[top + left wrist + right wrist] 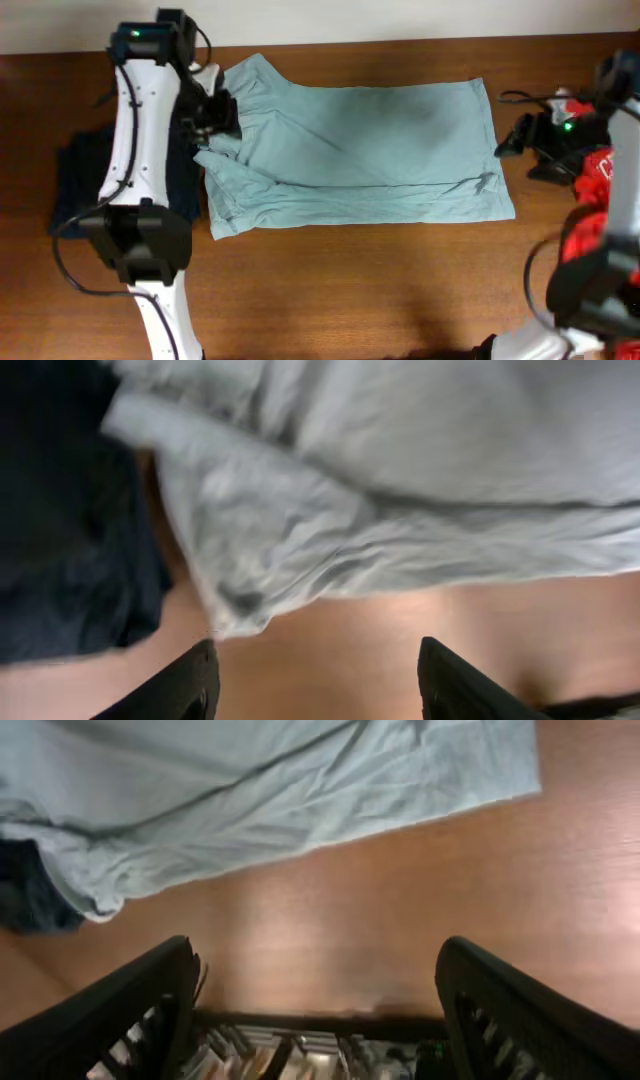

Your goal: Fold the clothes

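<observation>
A pale grey-blue T-shirt (350, 150) lies spread across the middle of the wooden table, its left end bunched and partly folded over. My left gripper (212, 125) hovers at that bunched left end. In the left wrist view the left gripper (315, 680) stands open over bare wood, just below the T-shirt's (380, 490) crumpled edge. My right gripper (510, 135) sits just off the shirt's right edge. In the right wrist view the right gripper (320, 990) is open, with only table between its fingers (140, 1010) and the T-shirt (250, 790) beyond.
A dark navy shirt (80, 185) lies at the table's left, under the left arm, and shows beside the pale shirt in the left wrist view (60, 510). Red clothes (585, 230) are piled at the right edge by the right arm. Bare wood (380, 280) runs along the front.
</observation>
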You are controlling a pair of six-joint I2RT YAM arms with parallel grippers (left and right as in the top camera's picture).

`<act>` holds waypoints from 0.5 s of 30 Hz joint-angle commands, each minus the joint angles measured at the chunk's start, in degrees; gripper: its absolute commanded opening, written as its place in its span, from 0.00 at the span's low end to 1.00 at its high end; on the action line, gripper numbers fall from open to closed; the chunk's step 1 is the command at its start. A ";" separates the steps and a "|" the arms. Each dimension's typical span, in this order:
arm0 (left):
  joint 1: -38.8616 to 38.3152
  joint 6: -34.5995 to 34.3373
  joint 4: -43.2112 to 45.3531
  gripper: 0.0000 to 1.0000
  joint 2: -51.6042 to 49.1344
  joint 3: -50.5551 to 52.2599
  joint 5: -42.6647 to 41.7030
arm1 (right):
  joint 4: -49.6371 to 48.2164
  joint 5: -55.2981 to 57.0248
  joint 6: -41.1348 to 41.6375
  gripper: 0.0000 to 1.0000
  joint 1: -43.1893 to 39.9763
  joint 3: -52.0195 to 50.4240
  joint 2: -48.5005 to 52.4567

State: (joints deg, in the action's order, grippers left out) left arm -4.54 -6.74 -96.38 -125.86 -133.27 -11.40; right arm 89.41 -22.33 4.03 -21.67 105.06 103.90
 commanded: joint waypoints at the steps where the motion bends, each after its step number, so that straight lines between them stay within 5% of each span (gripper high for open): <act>1: -3.67 -9.55 -0.31 0.65 15.85 9.79 17.16 | 1.29 1.44 -0.09 0.79 0.33 1.07 -13.97; 7: -6.19 -16.90 8.66 0.92 33.75 32.04 18.69 | 2.05 2.51 4.26 0.86 0.33 -1.66 -25.92; 15: -6.12 -23.89 30.75 0.99 42.80 68.76 5.60 | -10.27 7.43 10.51 0.99 0.26 -25.40 -31.82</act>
State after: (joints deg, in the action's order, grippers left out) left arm -10.81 -25.26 -70.87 -81.06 -76.18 1.65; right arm 82.76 -17.43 11.33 -21.65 89.49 69.84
